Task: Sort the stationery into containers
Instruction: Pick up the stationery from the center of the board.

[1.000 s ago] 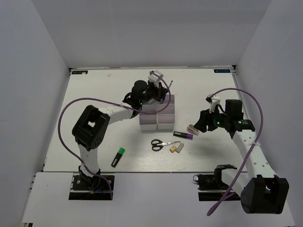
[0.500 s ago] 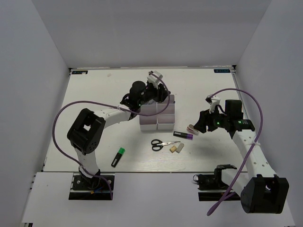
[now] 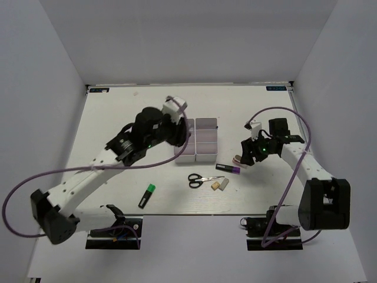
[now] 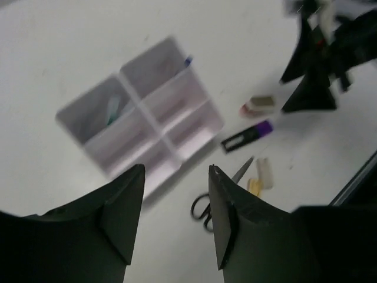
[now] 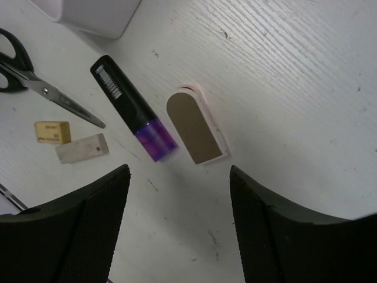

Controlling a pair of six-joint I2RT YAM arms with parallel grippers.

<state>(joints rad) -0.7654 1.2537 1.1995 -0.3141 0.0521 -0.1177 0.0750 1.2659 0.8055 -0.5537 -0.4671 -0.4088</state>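
Note:
The containers (image 3: 205, 157) stand mid-table as a white block of bins; in the left wrist view the containers (image 4: 154, 121) hold a blue pen (image 4: 187, 60) and a teal item (image 4: 112, 109). My left gripper (image 3: 179, 135) hovers open and empty at their left edge, high above the table (image 4: 177, 177). My right gripper (image 5: 179, 177) is open and empty, just above the pinkish-white clip-like piece (image 5: 195, 127) and beside the purple marker (image 5: 132, 109). Near them lie black-handled scissors (image 3: 202, 178), a tan eraser (image 3: 215, 186) and a grey eraser (image 3: 224, 183). A green-capped marker (image 3: 147, 196) lies near the front left.
White walls enclose the table on three sides. Purple cables loop off both arms. The right arm (image 4: 324, 59) shows at the far right of the left wrist view. A corner of the containers (image 5: 94, 12) sits close behind the purple marker.
My left gripper opened and drew back from over the bins, toward the left and up. My right gripper opened wider and shifted slightly left over the clip-like piece.

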